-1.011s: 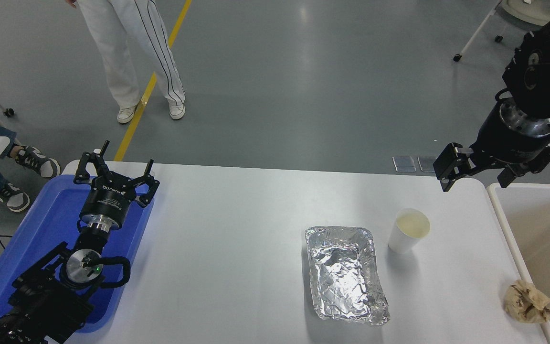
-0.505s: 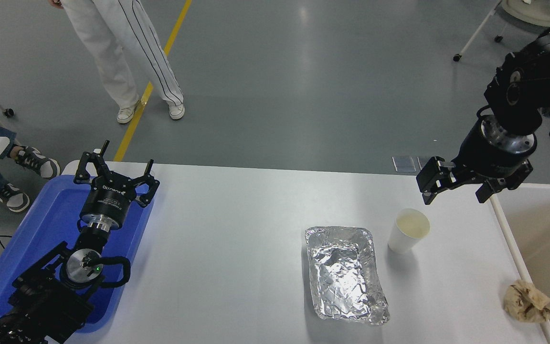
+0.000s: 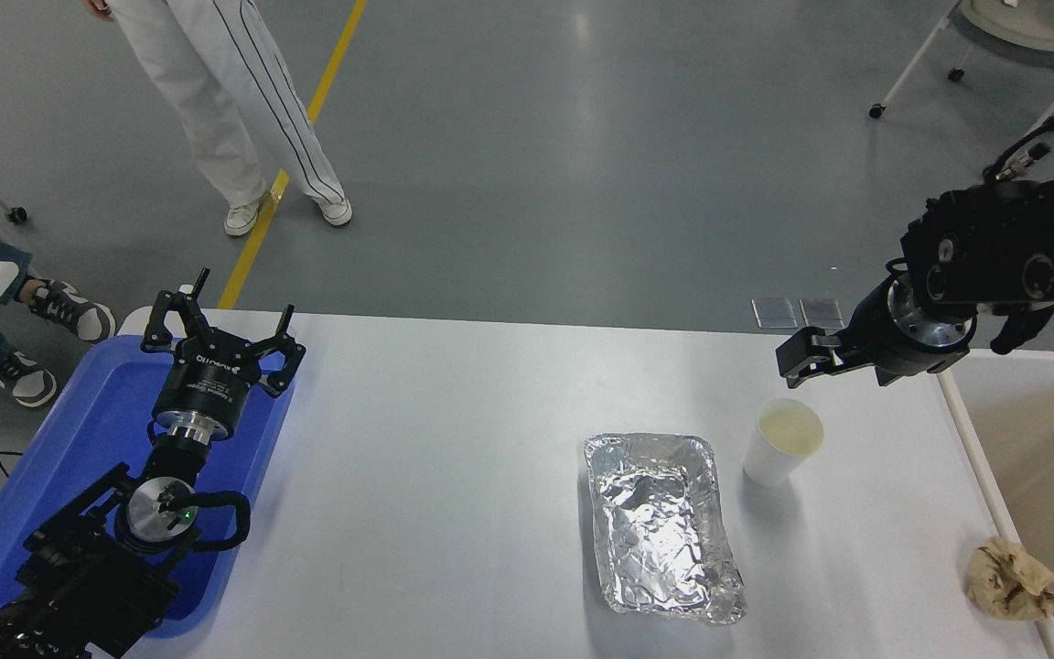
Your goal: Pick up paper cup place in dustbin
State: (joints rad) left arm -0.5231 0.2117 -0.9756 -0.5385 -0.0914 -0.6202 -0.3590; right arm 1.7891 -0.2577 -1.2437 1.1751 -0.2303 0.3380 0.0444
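We saw a white worktop on grey floor; the left tool stood open, while the right tool near the paper cup we could not judge.

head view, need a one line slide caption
Right gripper hovers above and behind the upright paper cup beside a foil tray, dustbin at right; left gripper parked over the blue tray.

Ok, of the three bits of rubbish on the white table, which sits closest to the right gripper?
The small white paper cup, upright just below the right gripper. The crinkled foil tray lies farther left; the crumpled brown paper ball is at the near right edge.
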